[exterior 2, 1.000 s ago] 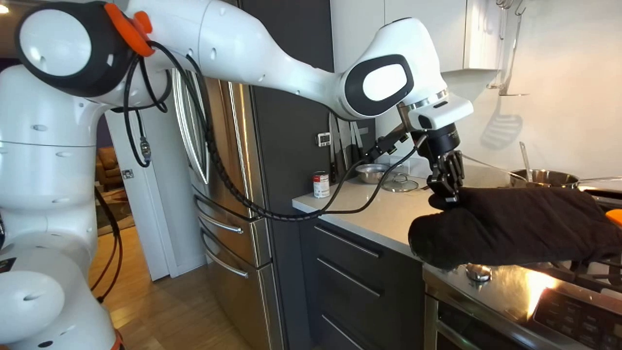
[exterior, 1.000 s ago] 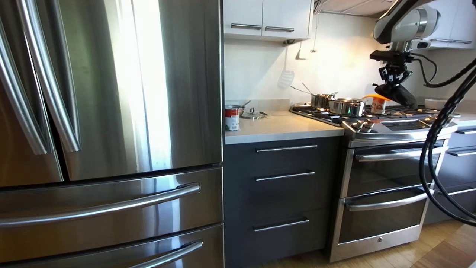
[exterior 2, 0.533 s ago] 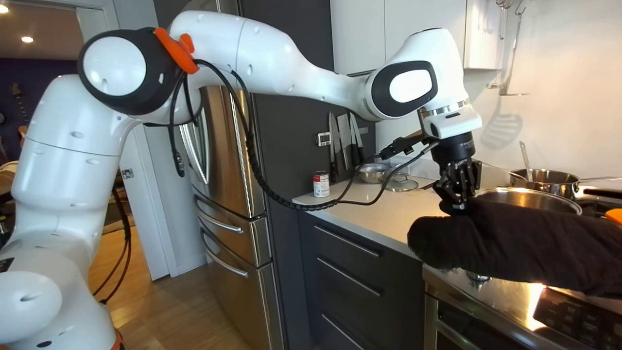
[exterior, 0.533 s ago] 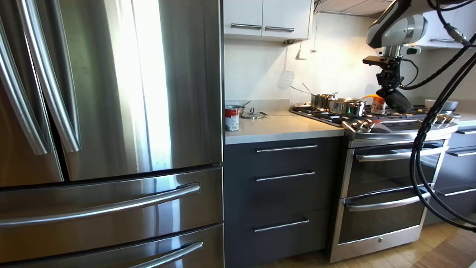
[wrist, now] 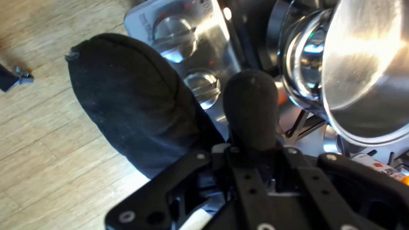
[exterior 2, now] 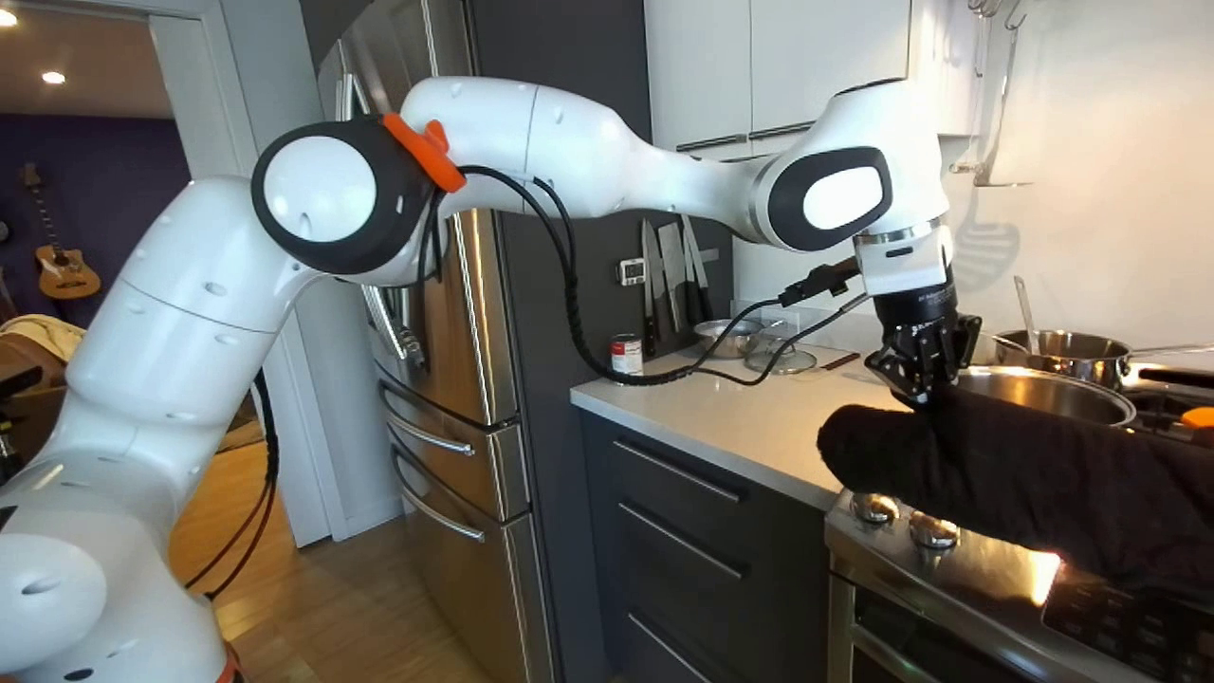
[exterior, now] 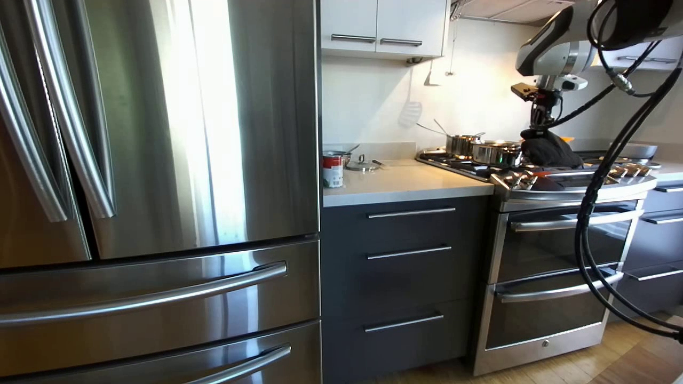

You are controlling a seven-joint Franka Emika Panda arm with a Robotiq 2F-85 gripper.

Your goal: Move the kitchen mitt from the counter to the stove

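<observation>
The black kitchen mitt (exterior 2: 1034, 474) hangs from my gripper (exterior 2: 918, 391) over the front of the stove (exterior 2: 977, 579), pinched near its thumb. In an exterior view the mitt (exterior: 552, 150) is low over the right part of the stovetop, beside a pot; I cannot tell if it touches the stove (exterior: 576, 198). In the wrist view the mitt (wrist: 137, 102) extends past the knobs, over the floor, with its thumb up between the fingers of my gripper (wrist: 250, 150). The counter (exterior 2: 730, 413) lies left of the stove in both exterior views.
Steel pots (exterior: 493, 153) stand on the burners; one pot (wrist: 367, 73) is close to the fingers. A can (exterior 2: 626, 360), a bowl (exterior 2: 728, 337) and a glass lid (exterior 2: 782, 358) stand on the counter. An orange item (exterior 2: 1200, 417) is on the stove. Cables (exterior: 587, 224) hang from the arm.
My gripper has come down and across the stove with the mitt, leftward in an exterior view. The mitt is now lower, nearer the stovetop and pot, and turned somewhat.
</observation>
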